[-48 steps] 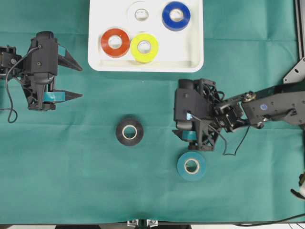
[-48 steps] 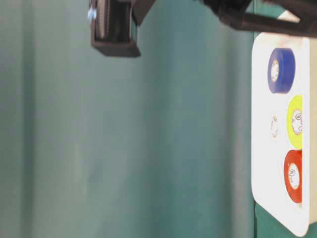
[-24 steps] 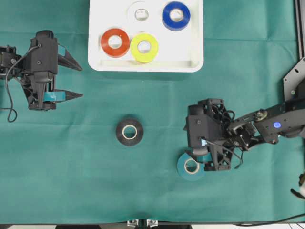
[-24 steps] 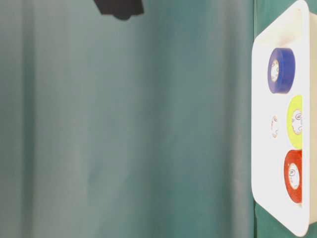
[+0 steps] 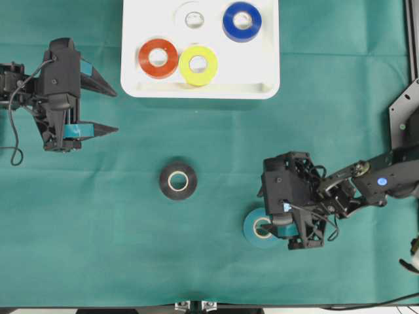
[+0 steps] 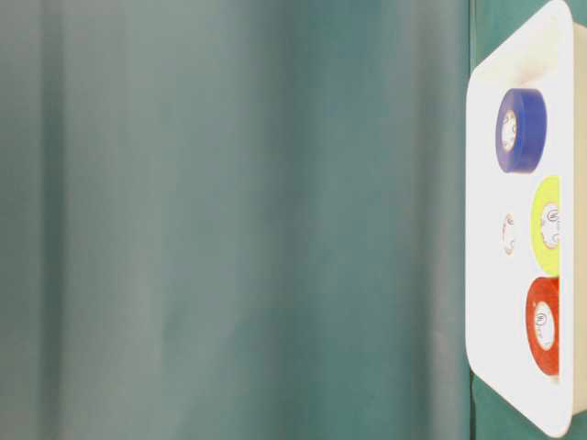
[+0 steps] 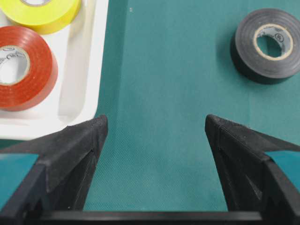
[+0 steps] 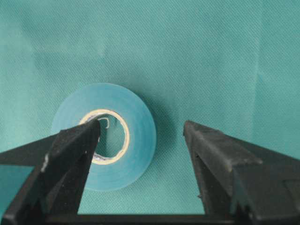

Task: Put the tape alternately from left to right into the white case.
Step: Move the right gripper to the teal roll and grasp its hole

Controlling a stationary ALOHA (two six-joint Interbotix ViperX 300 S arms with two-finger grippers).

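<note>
While over teal tape [image 5: 260, 228]: right tool [image 8: 140, 136] apart, one finger at core.
Next: straddle wall, clamp, carry 11 o'clock to white case [image 5: 268, 65].

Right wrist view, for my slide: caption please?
Open right gripper straddling one wall of the teal ring-shaped tape roll on green cloth.

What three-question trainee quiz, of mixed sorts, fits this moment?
1. How many rolls lie in the white case?
2. True or false: the black roll is in the case.
3. Which roll is the right hand over: A black, B teal, C red?

Key:
1. Four: red, yellow, white, blue.
2. False; it lies on the green cloth.
3. B, the teal roll, one open finger over its core.
</note>
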